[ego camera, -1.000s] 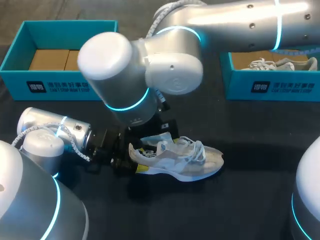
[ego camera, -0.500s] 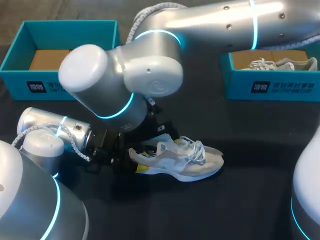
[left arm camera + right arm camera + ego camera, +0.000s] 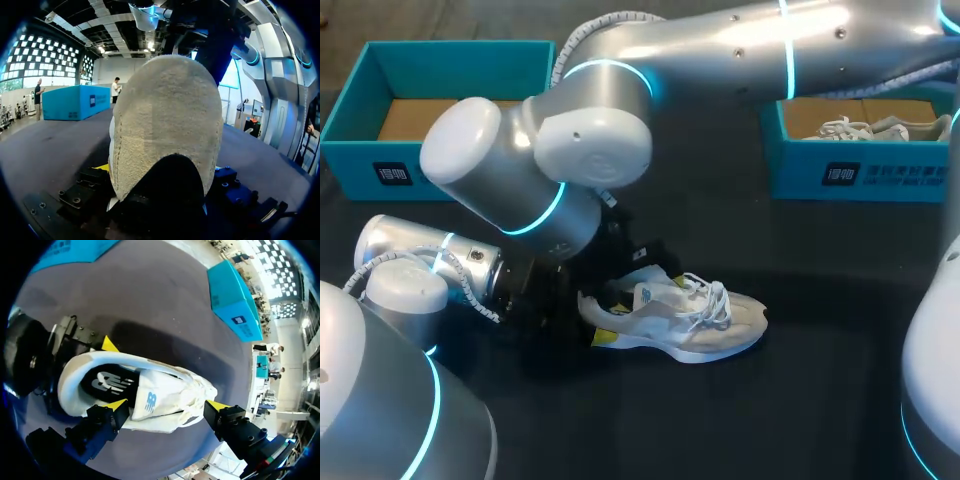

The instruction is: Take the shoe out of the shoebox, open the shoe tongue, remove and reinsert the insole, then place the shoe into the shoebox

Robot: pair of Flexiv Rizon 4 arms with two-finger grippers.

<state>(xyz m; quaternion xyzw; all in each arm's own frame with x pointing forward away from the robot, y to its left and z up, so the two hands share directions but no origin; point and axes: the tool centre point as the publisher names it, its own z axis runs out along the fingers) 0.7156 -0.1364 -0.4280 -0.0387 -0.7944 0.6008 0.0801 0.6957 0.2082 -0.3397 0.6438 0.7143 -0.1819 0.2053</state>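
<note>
A white sneaker point(image 3: 685, 320) stands on its sole on the black table, toe to the right. My left gripper point(image 3: 588, 318) comes in low from the left and is shut on the shoe's heel point(image 3: 165, 125), which fills the left wrist view between its black fingers point(image 3: 82, 187). My right arm reaches past the middle from the upper right, with its gripper point(image 3: 635, 265) above the shoe's opening. In the right wrist view the right gripper point(image 3: 166, 405) stands wide open astride the tongue and laces point(image 3: 170, 400), its yellow tips on either side. The dark insole point(image 3: 107, 382) shows inside the shoe.
A teal shoebox point(image 3: 360, 100) with a brown cardboard bottom stands at the back left. A second teal shoebox point(image 3: 865, 175) at the back right holds another white shoe point(image 3: 880, 128). My right arm's big wrist joint point(image 3: 520, 170) hangs over the table's left middle.
My right arm's wrist and forearm have swung to the left above the shoe. The shoe and my left arm have kept still.
</note>
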